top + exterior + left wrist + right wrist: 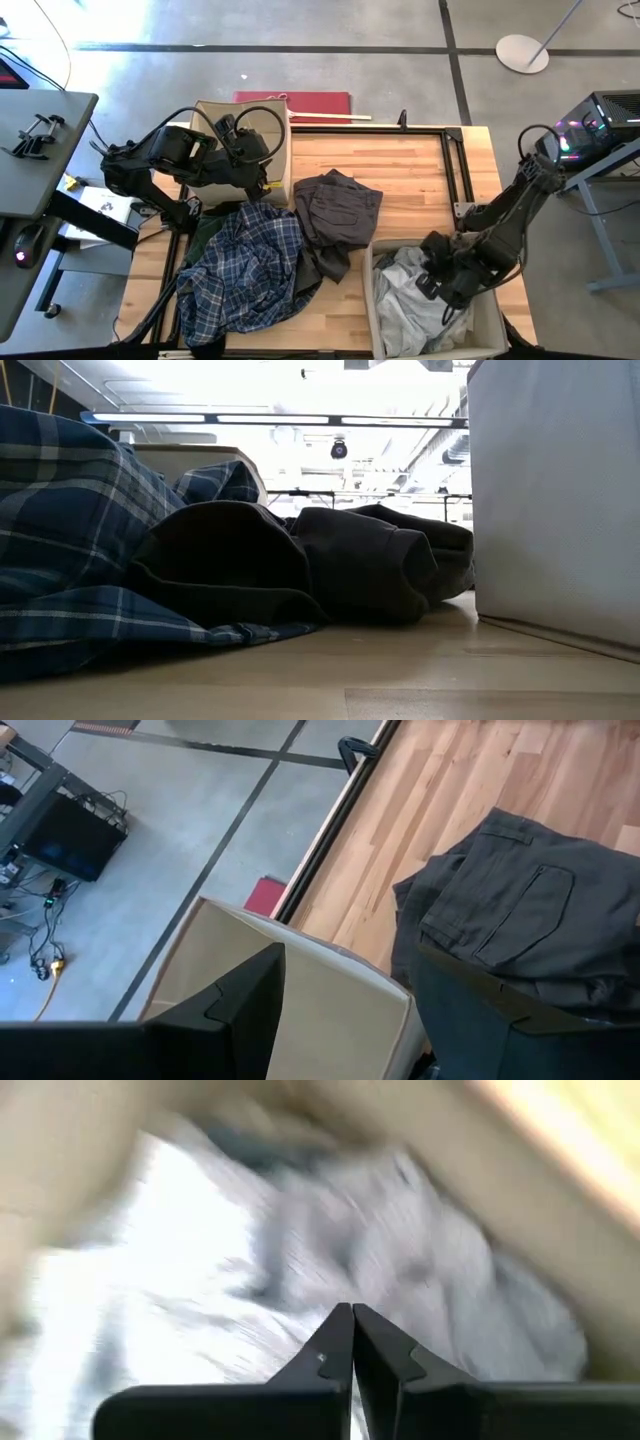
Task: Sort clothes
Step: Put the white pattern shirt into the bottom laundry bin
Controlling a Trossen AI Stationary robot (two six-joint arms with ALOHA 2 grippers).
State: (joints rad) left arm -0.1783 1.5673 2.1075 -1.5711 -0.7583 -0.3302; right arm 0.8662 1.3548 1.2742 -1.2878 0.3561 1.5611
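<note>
A blue-and-white plaid shirt lies crumpled at the table's near left, over a dark green garment; it also shows in the low view. A dark grey garment lies mid-table and shows in the left wrist view. White and pale grey clothes lie in the beige box at the near right. My left gripper is open and empty above the far-left beige box. My right gripper is shut inside the right box, over the white clothes.
The left beige box stands at the table's far left corner. The right box's wall fills the right of the low view. A black frame runs along the table's far and right sides. Bare wood shows far of the dark grey garment.
</note>
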